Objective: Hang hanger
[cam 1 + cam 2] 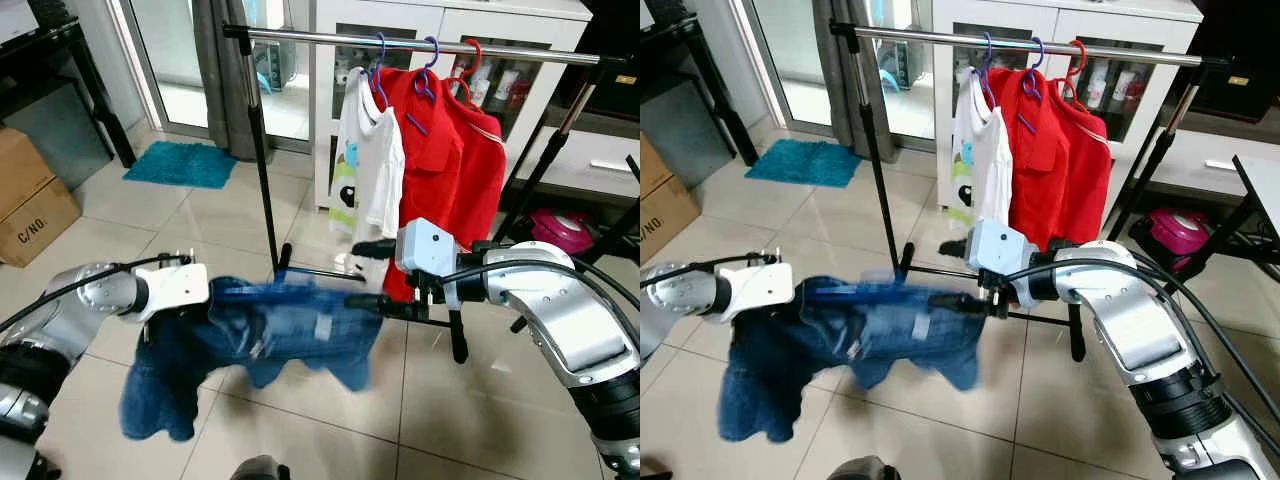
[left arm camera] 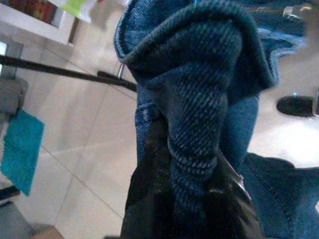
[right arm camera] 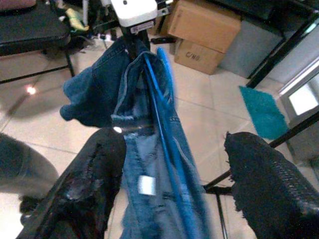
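**Denim on blue hanger held between both arms before the rack**

A blue denim garment (image 1: 260, 340) is carried on a blue hanger (image 3: 167, 144), stretched level between the two grippers above the tiled floor (image 1: 200, 225). At the left gripper (image 2: 192, 199), the jaws are closed on a bunched fold of the twill-weave denim. At the right gripper (image 3: 174, 184), the jaws are spread wide, and the hanger's thin bar and the cloth are seen running between the two worn black fingers (image 3: 84, 184); whether contact is made cannot be told. Both silver forearms are held inward at about the same height, gripper facing gripper. One denim end is draped down below the left wrist, blurred.

Beyond, a black-framed clothes rack (image 1: 262, 150) with a polished metal rail (image 1: 400, 42) is seen. A white shirt (image 1: 365, 165) and red garments (image 1: 450, 160) are hung there on coloured hangers. A teal mat (image 1: 182, 164) and cardboard boxes (image 1: 30, 200) are placed farther left.
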`<state>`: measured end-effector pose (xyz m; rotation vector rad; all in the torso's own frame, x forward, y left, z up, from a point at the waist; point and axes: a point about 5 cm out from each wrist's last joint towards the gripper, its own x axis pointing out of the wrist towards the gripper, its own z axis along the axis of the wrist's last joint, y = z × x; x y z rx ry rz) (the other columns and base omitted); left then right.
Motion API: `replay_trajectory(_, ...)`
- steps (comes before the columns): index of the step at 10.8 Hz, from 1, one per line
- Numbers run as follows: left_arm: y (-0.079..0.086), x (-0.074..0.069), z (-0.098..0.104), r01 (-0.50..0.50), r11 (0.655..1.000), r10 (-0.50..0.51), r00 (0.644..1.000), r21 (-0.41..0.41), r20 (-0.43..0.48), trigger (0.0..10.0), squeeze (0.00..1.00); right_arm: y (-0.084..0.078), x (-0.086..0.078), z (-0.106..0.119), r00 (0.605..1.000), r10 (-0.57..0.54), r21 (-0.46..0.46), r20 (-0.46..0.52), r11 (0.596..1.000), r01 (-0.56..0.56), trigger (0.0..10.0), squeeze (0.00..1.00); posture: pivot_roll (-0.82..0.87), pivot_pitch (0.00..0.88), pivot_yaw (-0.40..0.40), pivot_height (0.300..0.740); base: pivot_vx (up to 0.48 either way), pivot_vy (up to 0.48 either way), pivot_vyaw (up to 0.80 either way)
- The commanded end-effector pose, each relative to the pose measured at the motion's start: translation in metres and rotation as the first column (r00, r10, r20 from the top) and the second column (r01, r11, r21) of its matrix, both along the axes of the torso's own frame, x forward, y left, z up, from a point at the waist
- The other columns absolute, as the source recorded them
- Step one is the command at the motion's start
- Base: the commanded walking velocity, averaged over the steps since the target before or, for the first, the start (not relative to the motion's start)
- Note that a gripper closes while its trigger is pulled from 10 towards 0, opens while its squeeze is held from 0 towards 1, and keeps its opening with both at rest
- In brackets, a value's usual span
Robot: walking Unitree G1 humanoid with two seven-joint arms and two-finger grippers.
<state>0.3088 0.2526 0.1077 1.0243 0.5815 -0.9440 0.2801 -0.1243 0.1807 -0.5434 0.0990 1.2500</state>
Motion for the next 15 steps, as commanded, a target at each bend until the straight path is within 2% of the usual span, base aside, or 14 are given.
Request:
replay_trajectory(1, -0.007, 0.008, 0.015, 0.017, 0.994, -0.011, 0.998, -0.107, 0.055, 0.0, 0.0, -0.009, 0.007, 0.008, 0.997, -0.068, 0.03, 0.044, 0.997, 0.067, 10.0, 1.0, 0.01, 0.0, 0.043, 0.74, 0.0, 0.0, 0.0)
replay_trajectory(2, -0.009, 0.004, 0.02, 0.057, 0.977, -0.046, 0.997, -0.203, 0.06, 0.0, 0.0, -0.02, 0.01, 0.007, 0.994, -0.104, 0.022, 0.032, 0.994, 0.104, 10.0, 1.0, 0.01, 0.0, 0.042, 0.74, 0.0, 0.0, 0.0)
replay_trajectory(3, -0.009, 0.0, 0.024, 0.099, 0.96, -0.083, 0.994, -0.26, 0.071, 0.0, 0.0, -0.03, 0.01, 0.005, 0.993, -0.113, 0.003, 0.017, 0.994, 0.113, 10.0, 1.0, 0.01, 0.0, 0.04, 0.74, 0.0, 0.0, 0.0)
replay_trajectory(4, -0.012, -0.005, 0.029, 0.153, 0.93, -0.134, 0.988, -0.334, 0.079, 0.0, 0.0, -0.035, 0.011, 0.008, 0.993, -0.115, -0.003, 0.01, 0.993, 0.115, 10.0, 1.0, 0.01, 0.0, 0.033, 0.74, 0.0, 0.0, 0.0)
replay_trajectory(5, -0.013, -0.007, 0.03, 0.159, 0.921, -0.142, 0.987, -0.356, 0.072, 0.0, 0.0, -0.034, 0.011, 0.009, 0.994, -0.109, 0.006, 0.003, 0.994, 0.109, 10.0, 1.0, 0.01, 0.0, 0.033, 0.74, 0.0, 0.0, 0.0)
replay_trajectory(6, -0.012, -0.01, 0.027, 0.166, 0.92, -0.164, 0.986, -0.355, 0.037, 0.0, 0.0, -0.023, 0.005, 0.012, 0.998, -0.048, 0.038, -0.027, 0.998, 0.049, 10.0, 0.0, 0.01, 0.0, 0.027, 0.74, 0.0, 0.0, 0.0)
replay_trajectory(8, -0.008, -0.011, 0.022, 0.165, 0.94, -0.162, 0.986, -0.298, 0.032, 0.0, 0.0, -0.009, 0.001, 0.014, 0.999, 0.004, 0.072, -0.049, 0.997, 0.0, 10.0, 0.0, 0.01, 0.0, 0.025, 0.74, 0.0, 0.0, 0.0)
replay_trajectory(9, -0.006, -0.009, 0.023, 0.164, 0.949, -0.157, 0.986, -0.268, 0.046, 0.0, 0.0, 0.004, -0.004, 0.013, 0.996, 0.05, 0.098, -0.074, 0.994, -0.043, 3.4, 0.0, 0.0, 0.0, 0.024, 0.74, 0.0, 0.0, 0.0)
replay_trajectory(10, -0.007, -0.007, 0.025, 0.164, 0.951, -0.156, 0.986, -0.263, 0.053, 0.0, 0.0, 0.017, -0.008, 0.009, 0.991, 0.082, 0.105, -0.102, 0.992, -0.071, 0.0, 0.0, 0.0, 0.0, 0.024, 0.74, 0.0, 0.0, 0.0)
replay_trajectory(12, -0.013, -0.005, 0.03, 0.188, 0.947, -0.176, 0.982, -0.261, 0.068, 0.0, 0.0, 0.036, -0.007, -0.003, 0.988, 0.061, 0.113, -0.143, 0.993, -0.045, 0.0, 0.0, 0.0, 0.0, 0.022, 0.74, 0.0, 0.0, 0.0)
replay_trajectory(15, -0.018, -0.006, 0.032, 0.209, 0.941, -0.197, 0.978, -0.268, 0.071, 0.0, 0.0, 0.046, 0.0, -0.01, 0.989, -0.004, 0.12, -0.148, 0.992, 0.022, 0.0, 0.0, 0.0, 0.0, 0.019, 0.74, 0.0, 0.0, 0.0)
